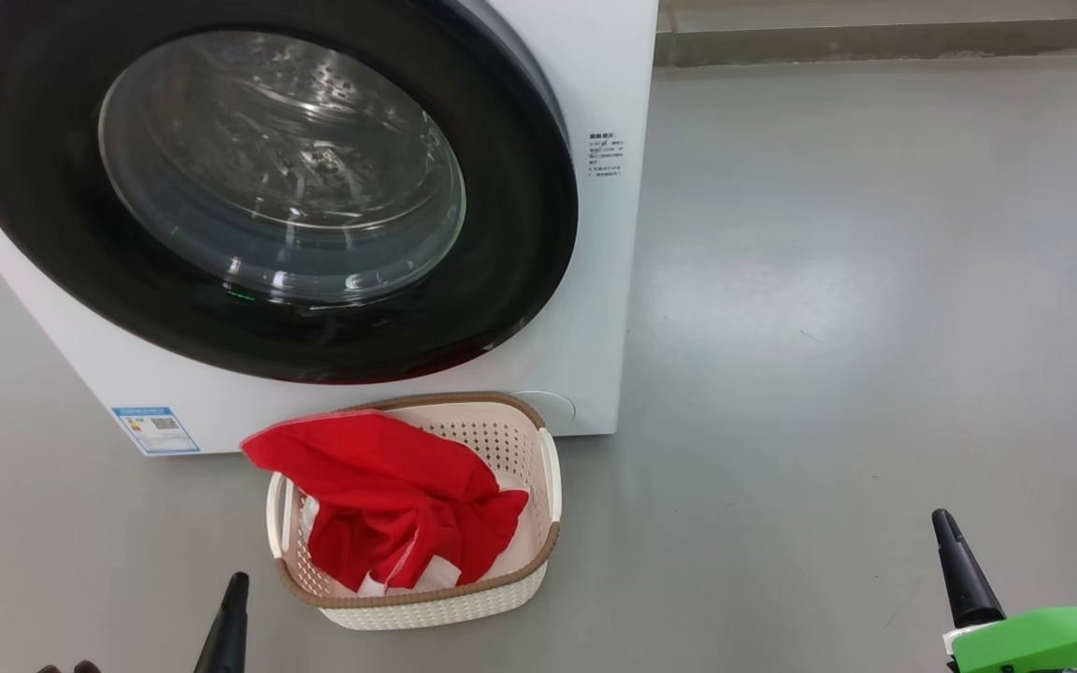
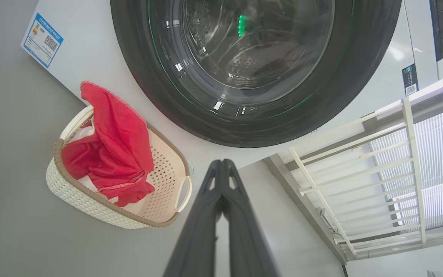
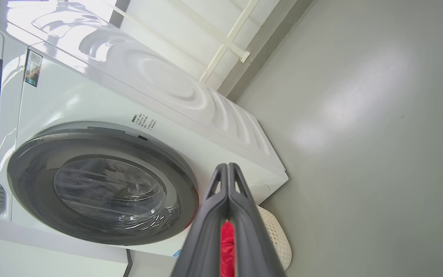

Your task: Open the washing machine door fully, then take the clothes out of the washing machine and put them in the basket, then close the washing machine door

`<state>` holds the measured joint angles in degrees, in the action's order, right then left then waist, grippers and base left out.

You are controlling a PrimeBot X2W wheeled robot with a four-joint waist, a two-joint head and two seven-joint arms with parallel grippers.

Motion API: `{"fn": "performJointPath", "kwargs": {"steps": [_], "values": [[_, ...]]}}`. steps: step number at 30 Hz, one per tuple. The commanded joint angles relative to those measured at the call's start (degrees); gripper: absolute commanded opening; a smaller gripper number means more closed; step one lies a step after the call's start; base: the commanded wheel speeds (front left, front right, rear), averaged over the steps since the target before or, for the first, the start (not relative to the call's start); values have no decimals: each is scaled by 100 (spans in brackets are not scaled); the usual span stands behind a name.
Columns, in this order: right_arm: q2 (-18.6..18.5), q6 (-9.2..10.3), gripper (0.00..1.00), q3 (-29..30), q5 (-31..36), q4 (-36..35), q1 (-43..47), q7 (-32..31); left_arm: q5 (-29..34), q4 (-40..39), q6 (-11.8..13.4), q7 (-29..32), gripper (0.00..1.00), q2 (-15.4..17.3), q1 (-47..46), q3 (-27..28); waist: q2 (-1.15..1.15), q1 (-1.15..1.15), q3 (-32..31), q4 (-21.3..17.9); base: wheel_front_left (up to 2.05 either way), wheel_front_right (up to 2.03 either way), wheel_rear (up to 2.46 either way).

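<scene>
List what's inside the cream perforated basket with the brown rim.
A bright red fabric garment with white trim, one corner draped over the rim. The floor of the cream perforated basket is partly covered.

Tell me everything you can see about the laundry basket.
The basket is rectangular cream plastic with perforated walls, a brown woven-look rim and white side handles. It stands upright on the grey floor, close in front of the washing machine. A red garment with white trim lies in it, hanging over one corner.

Red clothes [image 1: 389, 505] in basket [image 1: 431, 612]; door [image 1: 510, 234] seemingly shut.
</scene>
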<state>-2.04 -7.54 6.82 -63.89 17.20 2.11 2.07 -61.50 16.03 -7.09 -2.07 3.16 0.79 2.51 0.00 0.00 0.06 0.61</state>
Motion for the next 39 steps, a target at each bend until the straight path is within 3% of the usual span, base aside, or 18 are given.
{"fn": "performJointPath", "kwargs": {"steps": [1,39], "values": [[-82,3,0,-35,-181,-172,-297,-54,-194,-145,-24,51,0,68,-288,175,0,0,0,-2,0,0,0],[-84,5,0,-24,-2220,-267,-729,-678,-2408,-166,-36,678,0,-6,-627,357,0,0,1,-47,0,0,0]]}}
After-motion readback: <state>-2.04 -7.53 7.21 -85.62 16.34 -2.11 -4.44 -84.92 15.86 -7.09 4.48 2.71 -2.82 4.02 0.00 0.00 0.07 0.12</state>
